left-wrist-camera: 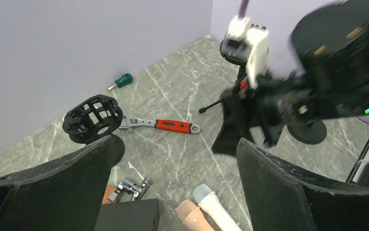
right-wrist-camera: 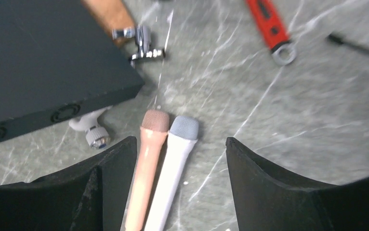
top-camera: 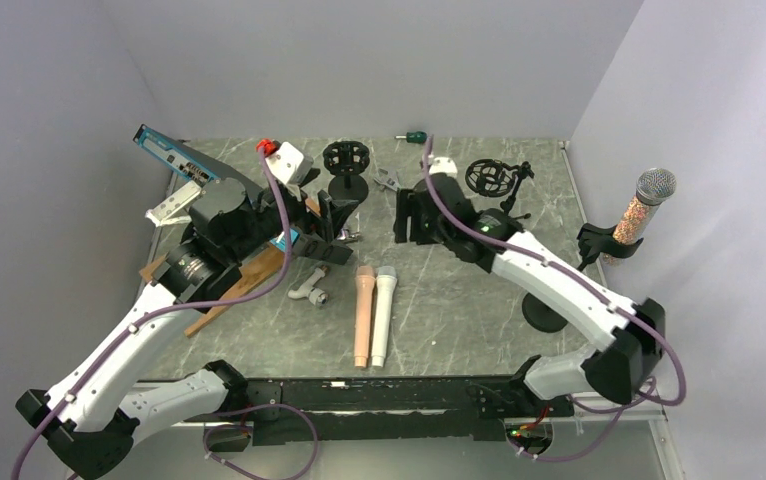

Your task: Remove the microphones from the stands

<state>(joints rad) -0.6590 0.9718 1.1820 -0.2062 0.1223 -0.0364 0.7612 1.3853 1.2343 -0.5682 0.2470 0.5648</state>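
Observation:
A microphone [top-camera: 645, 205] with a silver mesh head and a speckled body stands upright in the black clip of a stand [top-camera: 597, 245] at the far right, seen only in the top view. The stand's round base [top-camera: 543, 316] is partly hidden behind my right arm. My left gripper [top-camera: 341, 235] [left-wrist-camera: 175, 163] is open and empty at the table's middle left. My right gripper [top-camera: 405, 215] [right-wrist-camera: 181, 163] is open and empty at the table's middle, well left of the stand. Both hang above a pink microphone [top-camera: 363, 315] and a white microphone [top-camera: 383, 315] lying side by side.
A red-handled wrench [left-wrist-camera: 165, 125], a black shock mount [left-wrist-camera: 93, 118] and a green screwdriver [left-wrist-camera: 121, 81] lie at the back. A second shock mount [top-camera: 489, 178] stands at the back right. A chrome fitting [right-wrist-camera: 141, 43] and a white fitting [right-wrist-camera: 93, 133] lie near the wooden board [top-camera: 244, 285].

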